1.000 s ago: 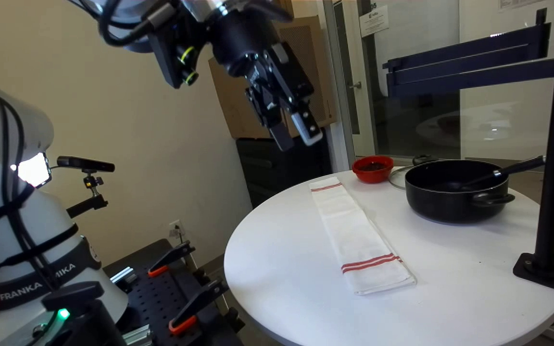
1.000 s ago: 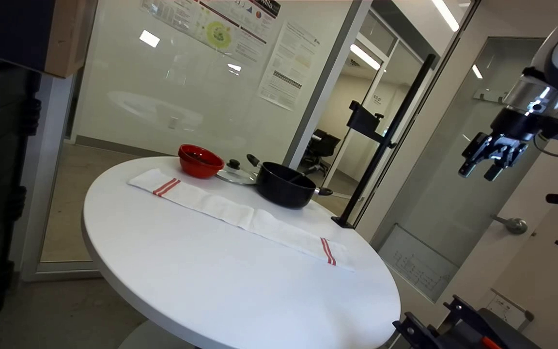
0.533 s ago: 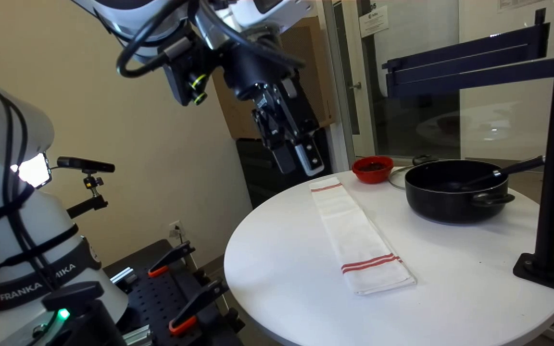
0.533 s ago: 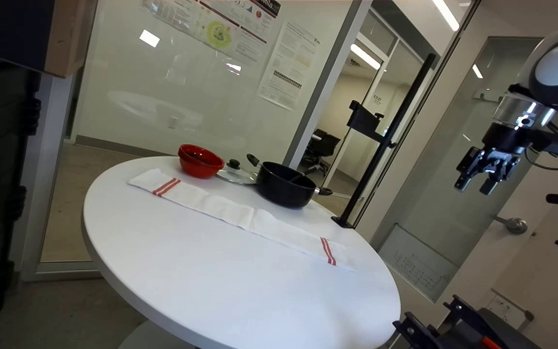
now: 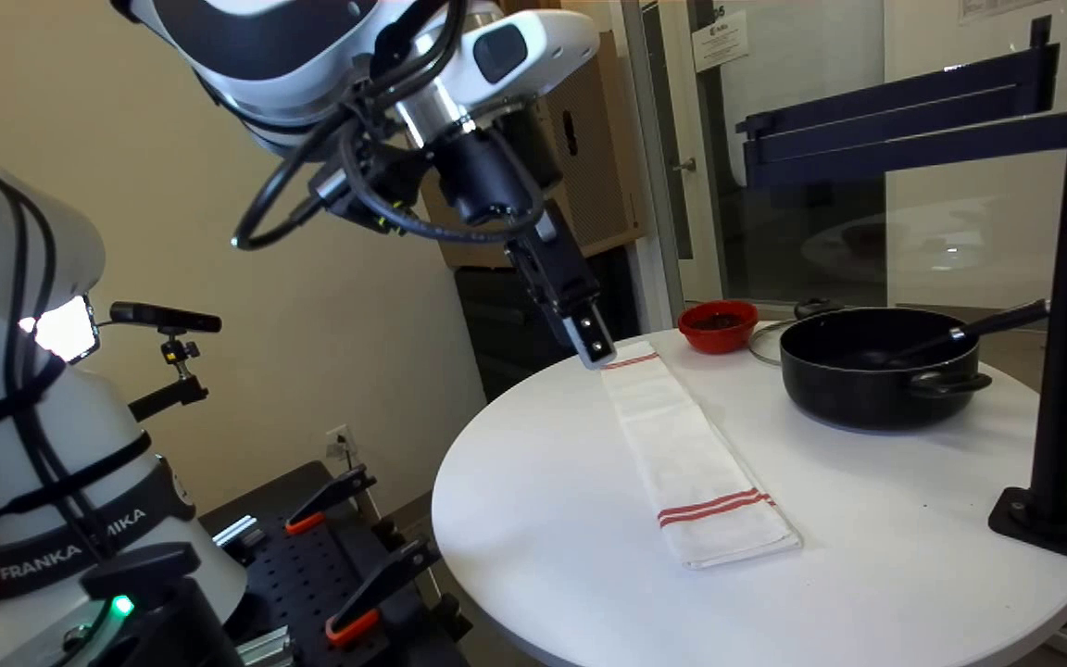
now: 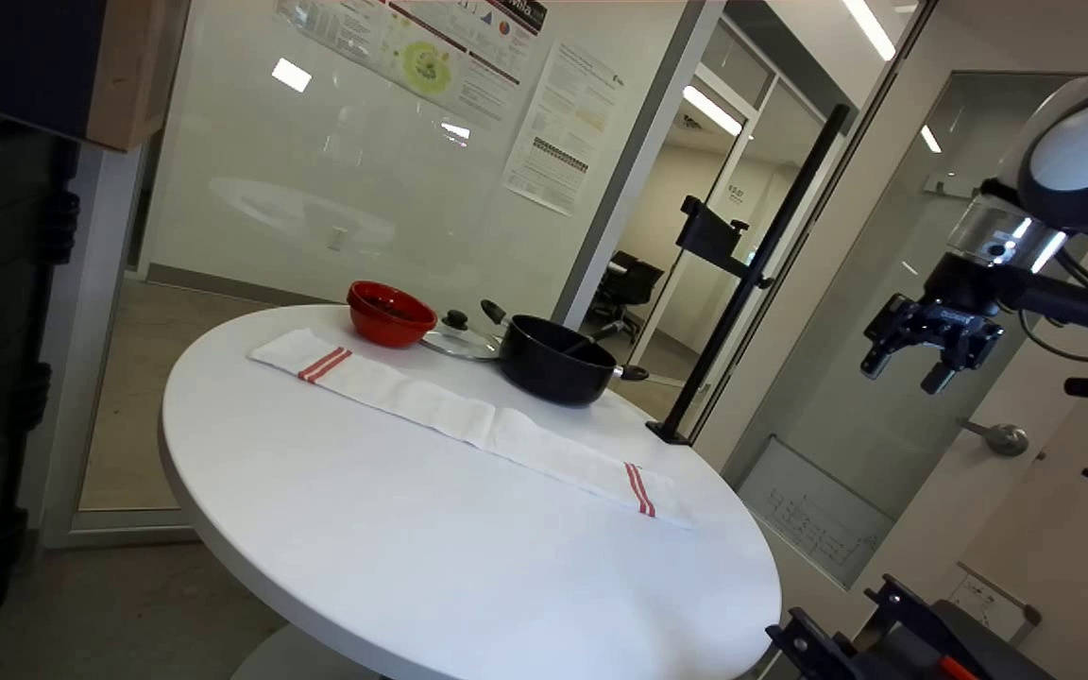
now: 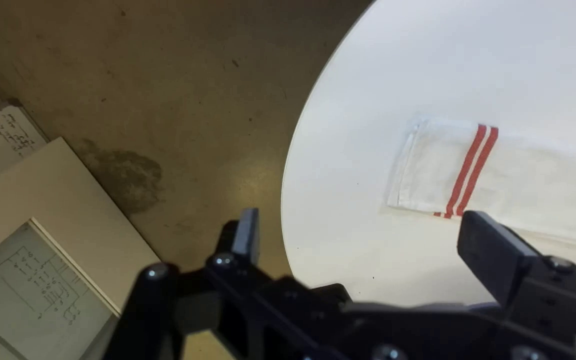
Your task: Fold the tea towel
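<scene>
- One label (image 5: 40, 562), "FRANKA", is read on arm base (image 5: 154, 519).
- "Mila" is read on poster (image 6: 421, 61).
- Gripper (image 7: 363, 230) is seen spread.
- Towel (image 5: 691, 445) is laid flat on table (image 5: 543, 482).

In an exterior view, the towel (image 6: 468, 420) lies before bowl (image 6: 391, 319), lid (image 6: 462, 344) and pot (image 6: 552, 370).

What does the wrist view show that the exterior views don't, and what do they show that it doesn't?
Only the wrist view: a dark patch on the floor.

Only the exterior views: both of them let you make out the red bowl, the black pot, the glass lid and the striped towel end nearest the bowl.

Shared by all: the white towel with its opposite striped end, the round table, and the fingers.
</scene>
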Robot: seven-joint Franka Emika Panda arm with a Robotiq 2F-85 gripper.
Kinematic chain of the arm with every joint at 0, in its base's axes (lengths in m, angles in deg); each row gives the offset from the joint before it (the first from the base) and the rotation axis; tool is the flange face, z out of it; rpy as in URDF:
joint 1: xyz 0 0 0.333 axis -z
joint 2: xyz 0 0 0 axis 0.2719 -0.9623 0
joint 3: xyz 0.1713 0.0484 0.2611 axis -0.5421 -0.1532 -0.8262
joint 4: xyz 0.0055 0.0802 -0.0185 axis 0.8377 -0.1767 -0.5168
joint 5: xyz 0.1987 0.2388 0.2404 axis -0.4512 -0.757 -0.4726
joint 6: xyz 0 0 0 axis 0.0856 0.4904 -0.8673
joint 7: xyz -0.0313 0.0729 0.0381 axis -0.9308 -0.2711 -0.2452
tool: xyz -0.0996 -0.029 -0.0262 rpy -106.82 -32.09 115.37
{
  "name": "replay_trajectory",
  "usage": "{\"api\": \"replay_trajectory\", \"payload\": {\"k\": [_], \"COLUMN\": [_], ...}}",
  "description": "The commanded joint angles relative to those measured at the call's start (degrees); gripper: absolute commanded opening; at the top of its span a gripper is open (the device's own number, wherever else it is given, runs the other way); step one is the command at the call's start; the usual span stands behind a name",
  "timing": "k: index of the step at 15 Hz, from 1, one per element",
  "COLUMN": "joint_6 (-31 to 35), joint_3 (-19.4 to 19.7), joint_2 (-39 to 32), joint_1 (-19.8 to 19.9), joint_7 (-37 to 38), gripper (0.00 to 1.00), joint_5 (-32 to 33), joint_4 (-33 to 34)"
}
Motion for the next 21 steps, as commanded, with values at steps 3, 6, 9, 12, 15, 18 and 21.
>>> {"api": "replay_trajectory", "payload": {"k": [3, 6, 9, 12, 15, 18, 21], "joint_6": [10.24, 13.35, 13.96, 14.71, 16.66, 18.96, 19.84], "joint_3": [-2.95, -3.37, -0.52, 2.88, 4.33, 1.72, -3.28], "joint_2": [-9.77, -16.94, -23.82, -30.38, -35.66, -40.01, -43.26], "joint_1": [1.81, 2.53, 0.0, -3.54, -6.52, -7.29, -5.62], "joint_7": [9.77, 13.89, 13.96, 10.97, 8.64, 4.2, -0.43], "gripper": [1.0, 1.0, 1.0, 1.0, 1.0, 1.0, 1.0], "joint_5": [-0.11, 3.14, 2.97, -0.77, -6.02, -14.51, -21.94], "joint_4": [1.54, 3.72, 6.69, 10.16, 13.42, 16.51, 19.77]}}
